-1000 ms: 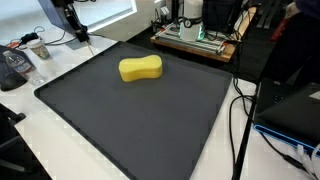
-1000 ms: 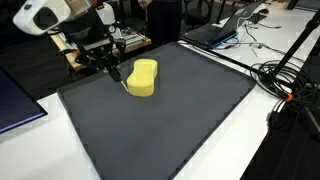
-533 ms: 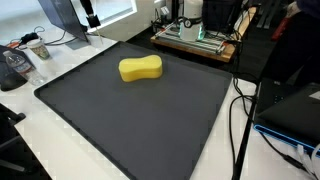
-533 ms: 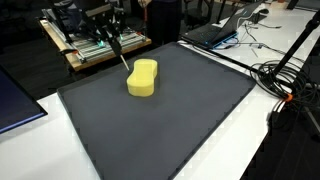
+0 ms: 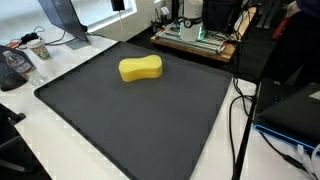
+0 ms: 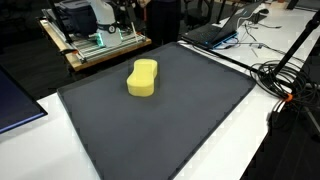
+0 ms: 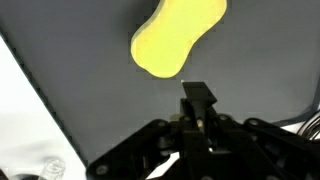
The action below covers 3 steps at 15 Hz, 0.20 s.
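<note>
The gripper [image 7: 197, 97] hangs high, its jaws closed on a thin, light-coloured stick. The yellow peanut-shaped foam sponge [image 7: 178, 38] lies beyond the jaw tips, well apart, on the dark grey flat mat [image 7: 80, 100]. The gripper seems to be holding the stick; gripping the sponge would need the jaws spread, then a descent.

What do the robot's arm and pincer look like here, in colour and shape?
In the wrist view the pincer is black: a squared, blocky tip on a wide, angular linkage body with a few pale glints. No markings or cables are readable. The arm itself is white, partly visible in an earlier outside view.
</note>
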Tool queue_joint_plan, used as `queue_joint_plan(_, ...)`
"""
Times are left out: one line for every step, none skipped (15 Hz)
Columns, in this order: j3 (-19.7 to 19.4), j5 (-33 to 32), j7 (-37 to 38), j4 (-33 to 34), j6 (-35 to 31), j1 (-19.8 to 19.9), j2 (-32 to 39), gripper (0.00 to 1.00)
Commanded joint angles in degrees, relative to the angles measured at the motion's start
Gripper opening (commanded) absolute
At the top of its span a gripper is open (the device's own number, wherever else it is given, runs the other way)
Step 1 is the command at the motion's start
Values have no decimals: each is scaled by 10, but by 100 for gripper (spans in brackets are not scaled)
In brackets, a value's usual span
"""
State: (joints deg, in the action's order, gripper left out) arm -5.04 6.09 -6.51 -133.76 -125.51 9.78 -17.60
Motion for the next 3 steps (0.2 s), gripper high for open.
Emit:
queue_joint_plan(27,-57,-4,-71,2,-35,-109,3)
queue_joint_plan(34,-66,-11,-79,5,-48,-128,3)
queue_joint_plan(41,-74,-20,-86,1,-60,-143,3)
